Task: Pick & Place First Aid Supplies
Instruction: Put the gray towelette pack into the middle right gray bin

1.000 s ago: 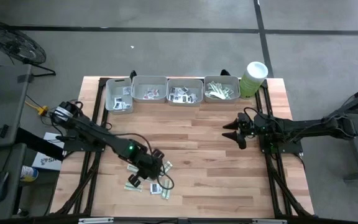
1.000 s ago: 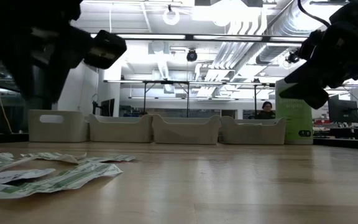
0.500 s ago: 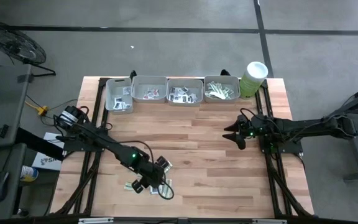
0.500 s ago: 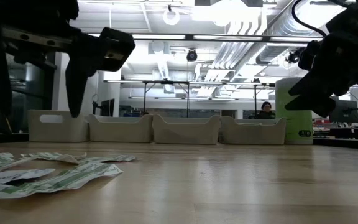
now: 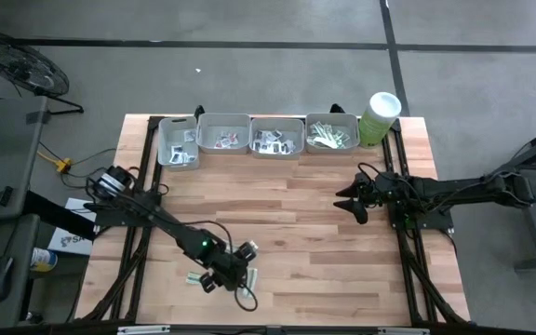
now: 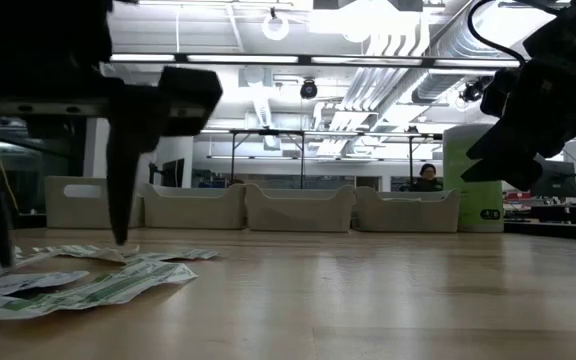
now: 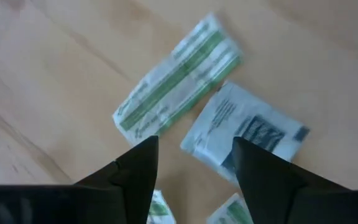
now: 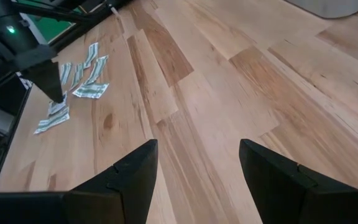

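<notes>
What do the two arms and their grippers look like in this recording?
Both arms are dark, slim and jointed, with black cables looping alongside. The left gripper and right gripper each have two dark, tapering fingers. A small green light glows on the left arm.

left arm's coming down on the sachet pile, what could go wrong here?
1. The left tool hangs open over two sachets lying close together, a green-striped strip and a white square sachet. It may catch both, or only an edge.
2. The sachets lie flat on the table, so the fingertips may hit the wood and push them away.
3. The right tool waits open, clear of the pile.
</notes>
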Controlling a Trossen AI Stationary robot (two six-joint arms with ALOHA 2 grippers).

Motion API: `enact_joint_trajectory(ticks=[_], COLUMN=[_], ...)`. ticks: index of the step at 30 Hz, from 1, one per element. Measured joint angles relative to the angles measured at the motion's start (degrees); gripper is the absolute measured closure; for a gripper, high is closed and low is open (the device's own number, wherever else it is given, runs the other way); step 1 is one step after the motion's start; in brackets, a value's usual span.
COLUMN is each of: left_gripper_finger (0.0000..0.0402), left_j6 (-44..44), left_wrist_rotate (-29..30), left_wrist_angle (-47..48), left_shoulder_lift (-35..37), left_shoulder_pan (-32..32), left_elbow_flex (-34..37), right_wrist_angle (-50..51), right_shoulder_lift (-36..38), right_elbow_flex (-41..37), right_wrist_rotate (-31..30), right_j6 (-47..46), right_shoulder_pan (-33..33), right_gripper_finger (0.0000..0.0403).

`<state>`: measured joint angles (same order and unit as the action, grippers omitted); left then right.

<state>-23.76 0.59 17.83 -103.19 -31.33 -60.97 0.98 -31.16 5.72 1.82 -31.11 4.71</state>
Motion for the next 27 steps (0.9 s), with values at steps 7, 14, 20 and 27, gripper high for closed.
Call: enact_joint_trajectory(ticks=[7, 14, 20, 27], left_gripper_finger=[0.0222, 0.0278, 0.0338, 0.0395], left_j6=[0.2, 5.2, 8.2, 11.6], left_wrist_rotate=[-0.2, -5.0, -6.2, -7.1], left_wrist_angle=[-0.3, 0.2, 1.3, 1.8], left_shoulder_lift=[-2.1, -5.3, -6.3, -6.4], left_shoulder_pan=[0.2, 0.2, 0.2, 0.2], left_elbow_flex=[-0.1, -0.3, -0.4, -0.3], right_wrist_angle=[0.1, 0.1, 0.1, 0.1], right_shoulder_lift=[0.0, 0.0, 0.0, 0.0], right_elbow_flex=[0.0, 0.0, 0.0, 0.0], right_wrist_rotate=[0.0, 0.0, 0.1, 0.1], right_j6=[-0.4, -0.4, -0.4, -0.7], right_shoulder_pan=[0.0, 0.0, 0.0, 0.0], right_gripper_finger=[0.0183, 0.0183, 0.0183, 0.0183])
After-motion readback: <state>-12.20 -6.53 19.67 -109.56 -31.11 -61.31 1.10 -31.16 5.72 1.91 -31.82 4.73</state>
